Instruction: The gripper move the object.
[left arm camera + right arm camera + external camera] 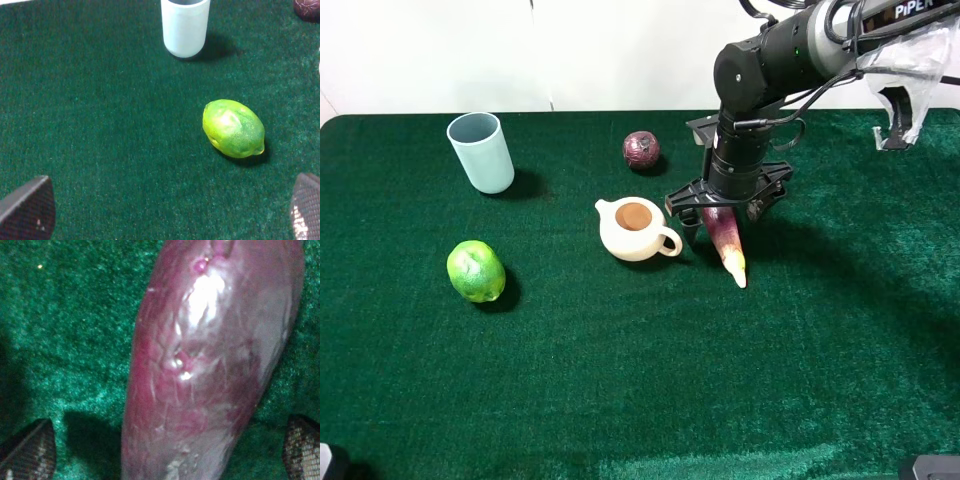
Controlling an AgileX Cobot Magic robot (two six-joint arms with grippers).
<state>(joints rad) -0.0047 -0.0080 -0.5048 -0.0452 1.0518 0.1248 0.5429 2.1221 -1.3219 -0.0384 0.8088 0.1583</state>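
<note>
right gripper (722,221): jaws released, straddling eggplant
eggplant (729,246): on green worktop (620,380), just beside teapot (635,229), pale tip clear of jaws
left gripper (170,210): jaws released, empty, facing lime (233,128)

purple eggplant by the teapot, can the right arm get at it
Probably yes: the right pincer hangs open over the glossy purple toy eggplant, straddling it with nothing between; the cream ceramic teapot sits close but apart.
</note>
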